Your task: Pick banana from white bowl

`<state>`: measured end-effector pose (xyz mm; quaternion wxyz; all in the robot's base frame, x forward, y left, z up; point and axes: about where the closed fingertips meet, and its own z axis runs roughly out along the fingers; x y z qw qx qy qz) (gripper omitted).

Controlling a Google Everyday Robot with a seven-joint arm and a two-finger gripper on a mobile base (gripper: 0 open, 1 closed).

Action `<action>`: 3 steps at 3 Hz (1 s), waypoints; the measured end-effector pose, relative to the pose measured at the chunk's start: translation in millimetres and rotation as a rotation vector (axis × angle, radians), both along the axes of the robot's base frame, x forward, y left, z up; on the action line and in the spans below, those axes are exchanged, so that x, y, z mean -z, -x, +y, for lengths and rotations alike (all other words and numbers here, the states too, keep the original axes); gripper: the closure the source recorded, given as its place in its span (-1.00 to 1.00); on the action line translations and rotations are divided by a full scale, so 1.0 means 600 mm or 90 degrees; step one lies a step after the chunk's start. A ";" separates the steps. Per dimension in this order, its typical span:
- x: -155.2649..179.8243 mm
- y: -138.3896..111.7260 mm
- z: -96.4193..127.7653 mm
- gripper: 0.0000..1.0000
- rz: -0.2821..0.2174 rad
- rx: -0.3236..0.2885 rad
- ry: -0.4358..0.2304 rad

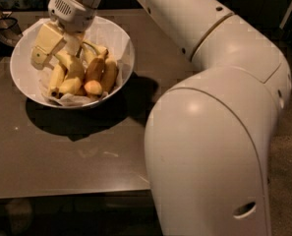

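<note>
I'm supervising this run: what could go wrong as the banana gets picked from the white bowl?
1. The gripper hangs low inside the white bowl at the banana, which lies packed against the orange-tinged banana; lifting may drag a neighbour out.
2. The crumpled paper lining under the fruit might catch and come up too.
3. A sideways pull could tilt the bowl on the table.
</note>
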<state>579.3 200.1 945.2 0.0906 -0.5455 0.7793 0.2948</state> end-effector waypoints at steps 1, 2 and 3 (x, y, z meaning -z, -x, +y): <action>-0.001 -0.001 0.000 -0.40 0.001 0.001 0.001; -0.004 -0.004 -0.013 -0.42 0.002 0.021 0.006; -0.032 -0.016 -0.053 -0.46 -0.019 0.066 0.007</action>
